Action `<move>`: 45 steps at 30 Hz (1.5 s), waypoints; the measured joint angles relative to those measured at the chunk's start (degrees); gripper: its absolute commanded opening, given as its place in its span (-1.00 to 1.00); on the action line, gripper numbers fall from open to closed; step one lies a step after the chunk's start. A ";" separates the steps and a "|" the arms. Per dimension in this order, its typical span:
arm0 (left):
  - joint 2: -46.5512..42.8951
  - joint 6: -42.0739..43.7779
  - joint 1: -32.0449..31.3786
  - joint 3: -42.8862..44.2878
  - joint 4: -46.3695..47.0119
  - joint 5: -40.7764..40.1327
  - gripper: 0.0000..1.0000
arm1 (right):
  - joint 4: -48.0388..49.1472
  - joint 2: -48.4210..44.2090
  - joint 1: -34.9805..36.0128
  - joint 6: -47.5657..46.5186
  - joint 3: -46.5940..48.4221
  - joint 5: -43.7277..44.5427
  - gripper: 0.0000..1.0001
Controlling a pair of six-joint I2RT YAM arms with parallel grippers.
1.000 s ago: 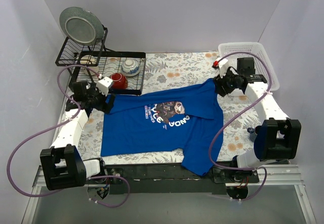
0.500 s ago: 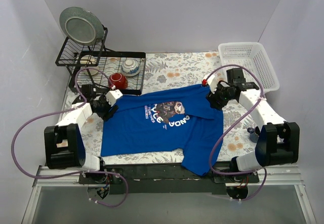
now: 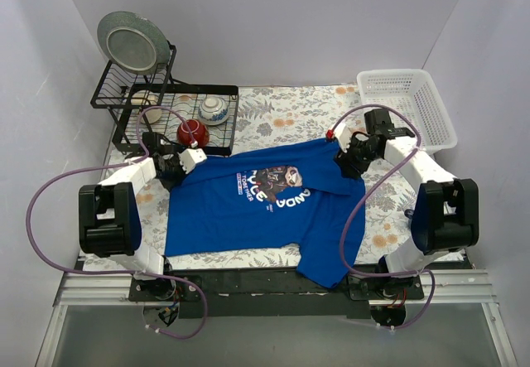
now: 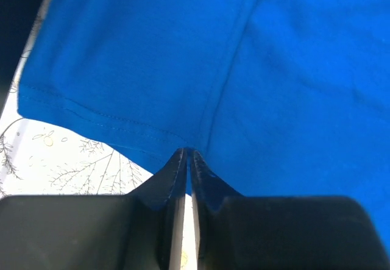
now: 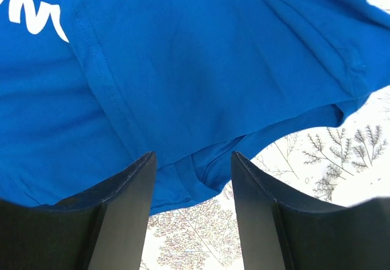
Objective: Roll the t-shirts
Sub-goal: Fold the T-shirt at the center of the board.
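Note:
The royal-blue t-shirt [image 3: 265, 210] lies flat on the floral tablecloth, its graphic and white lettering facing up. My left gripper [image 3: 184, 168] is at a corner of the shirt's bottom hem. In the left wrist view its fingertips [image 4: 187, 153] are pressed together on the hem of the t-shirt [image 4: 244, 69], with a sliver of blue cloth between them. My right gripper [image 3: 344, 161] is at the right sleeve and stands open. In the right wrist view its fingers [image 5: 192, 157] straddle a folded edge of the t-shirt [image 5: 213, 69] without pinching it.
A black wire dish rack [image 3: 178, 94] stands at the back left with a red bowl [image 3: 193, 132], a white patterned bowl [image 3: 214, 108] and an upright plate [image 3: 132, 42]. A white plastic basket [image 3: 410, 106] sits at the back right. The shirt's bottom corner hangs over the table's front edge.
My left gripper has closed on the corner of the shirt's bottom hem after moving in toward it. The right gripper shifted slightly left and lower at the right sleeve, still open.

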 measured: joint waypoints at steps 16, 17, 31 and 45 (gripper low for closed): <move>0.98 0.13 -0.07 3.56 -3.89 0.17 -0.52 | -2.71 7.34 0.02 -2.43 7.48 -0.26 0.15; 1.29 0.11 -0.07 3.56 -3.82 0.17 -0.53 | -2.73 7.41 0.02 -2.43 7.48 -0.26 0.15; 4.35 -0.04 -0.92 3.58 -4.02 -0.33 -1.00 | -2.49 7.32 0.02 -1.97 4.92 -0.20 0.13; 3.63 1.79 -0.96 4.31 -6.43 -0.72 -1.00 | -6.73 -0.50 0.02 -14.95 -2.67 -0.79 0.22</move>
